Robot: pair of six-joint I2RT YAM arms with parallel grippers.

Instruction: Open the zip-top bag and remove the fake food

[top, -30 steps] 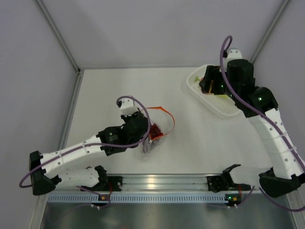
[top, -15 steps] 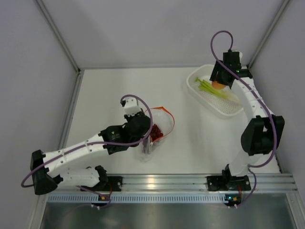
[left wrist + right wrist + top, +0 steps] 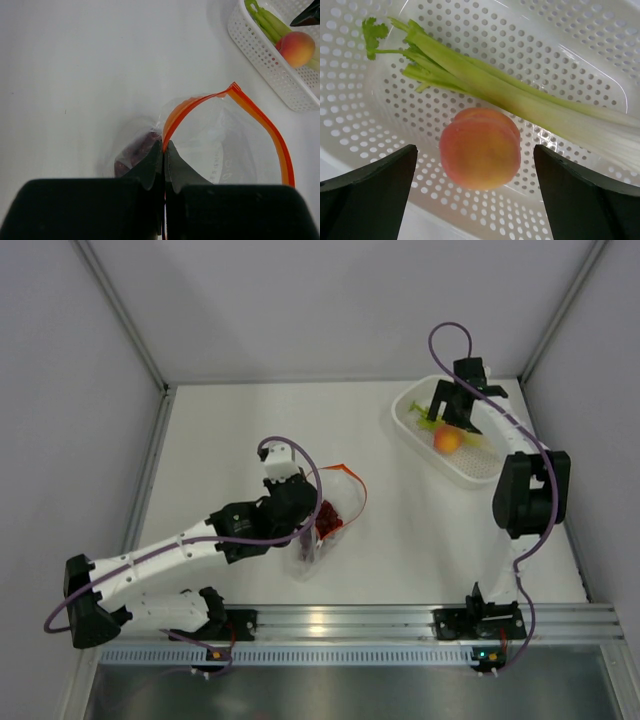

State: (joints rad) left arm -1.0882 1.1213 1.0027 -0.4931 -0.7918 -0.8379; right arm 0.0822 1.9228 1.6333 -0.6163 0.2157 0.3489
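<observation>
The zip-top bag [image 3: 338, 502] lies at the table's middle, its mouth open and its orange-red zipper strip [image 3: 260, 125] arched up. My left gripper [image 3: 164, 149] is shut on one side of the strip, and it also shows in the top view [image 3: 318, 525]. The dark purple-red grape bunch [image 3: 134, 153] is inside the bag, left of my fingers. The round orange-pink fruit [image 3: 480, 148] and the green stalk [image 3: 495, 87] lie in the white basket [image 3: 470, 472]. My right gripper [image 3: 475, 150] is open and empty, above the fruit.
The white perforated basket [image 3: 265, 55] stands at the back right near the right wall. Grey walls enclose the table on three sides. A metal rail runs along the near edge [image 3: 340, 620].
My right arm has moved across and down low over the basket. The orange-pink fruit now lies uncovered beside the stalk. My left gripper has kept its hold on the bag.
</observation>
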